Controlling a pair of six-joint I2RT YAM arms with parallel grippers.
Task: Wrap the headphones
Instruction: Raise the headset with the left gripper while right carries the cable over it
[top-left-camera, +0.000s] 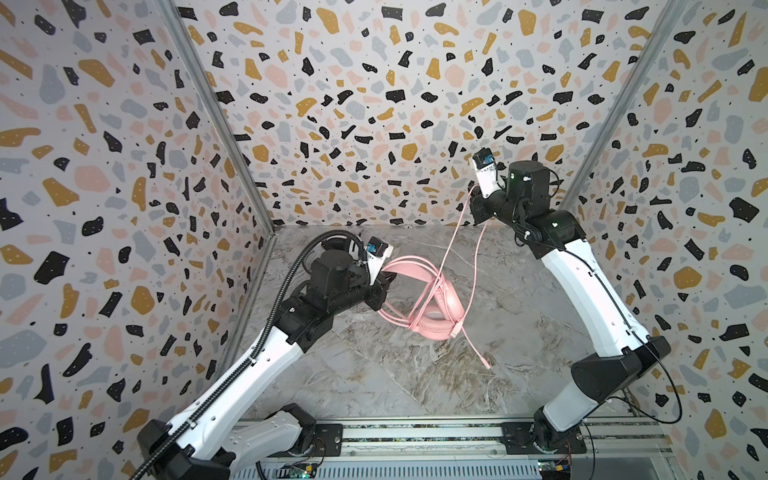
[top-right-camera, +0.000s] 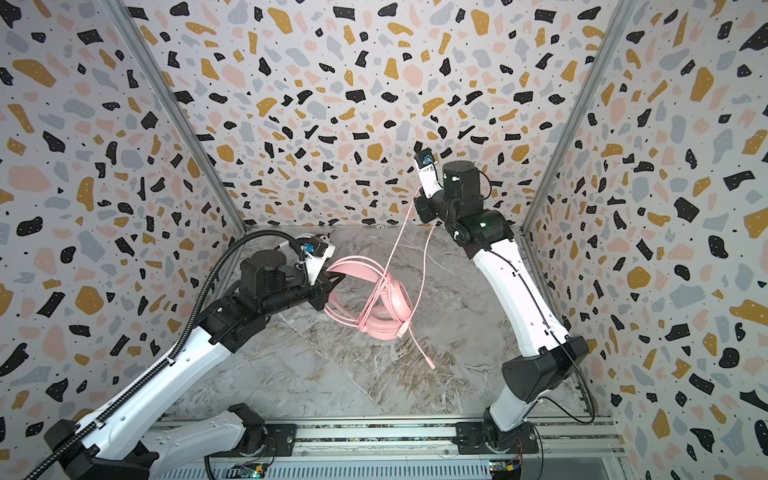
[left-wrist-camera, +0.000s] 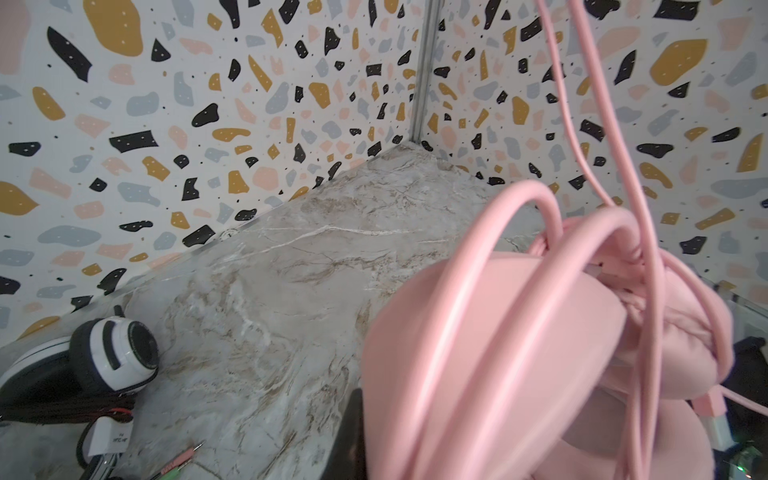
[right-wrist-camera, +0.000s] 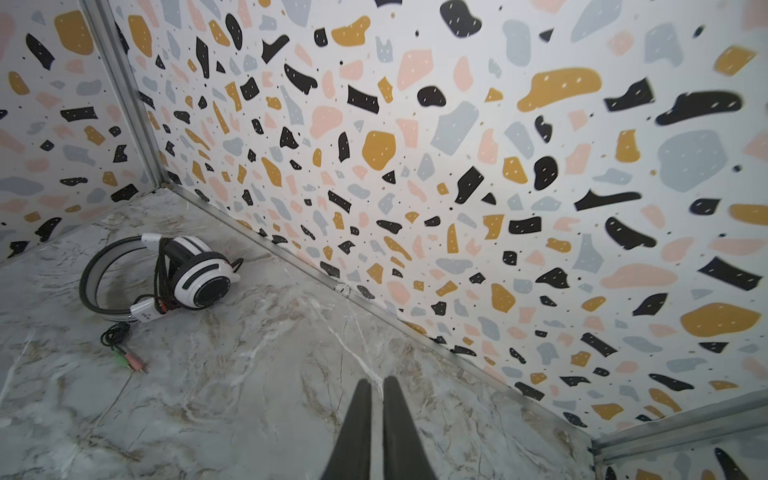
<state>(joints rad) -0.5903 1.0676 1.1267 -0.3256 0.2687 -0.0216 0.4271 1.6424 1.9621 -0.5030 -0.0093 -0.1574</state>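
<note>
Pink set half wound, cable raised for the next turn.
My left gripper is clamped on the headband of the pink headset, lifted over the table. My right gripper, jaws all but together, pinches the pink cable high. I judge: hold tension and lay turns side by side around the earcups. The white-and-black headset lies well apart. Its cable tag is unreadable.

Bright, even light; edges warp; near pink headset blurs.
</note>
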